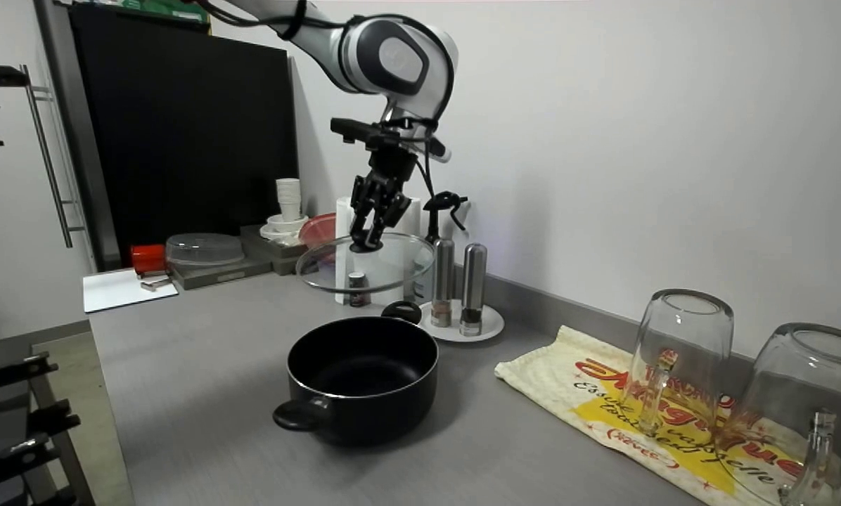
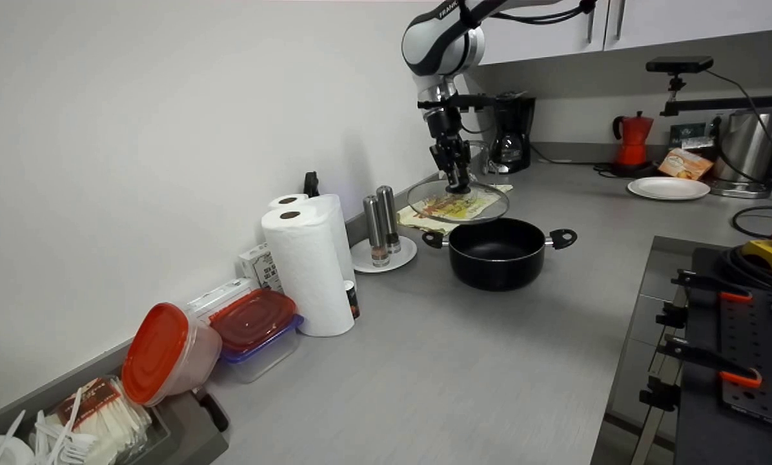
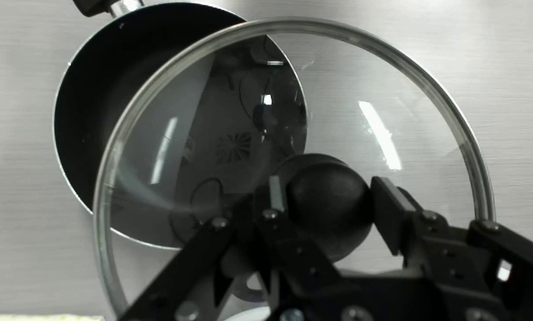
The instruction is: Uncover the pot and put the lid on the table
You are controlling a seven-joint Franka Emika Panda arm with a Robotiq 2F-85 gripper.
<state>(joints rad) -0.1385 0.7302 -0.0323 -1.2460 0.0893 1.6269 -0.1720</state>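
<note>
Shakers (image 1: pixel 474 284) on plate (image 1: pixel 492 325) stand near pot (image 1: pixel 371 416); claw (image 3: pixel 329 198) grips lid (image 1: pixel 392 268).

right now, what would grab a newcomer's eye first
Probably the glass lid, held in the air by its knob in the gripper. Next, the black pot, standing uncovered on the grey table. Then, perhaps, the yellow-and-red cloth, right of the pot in an exterior view.
</note>
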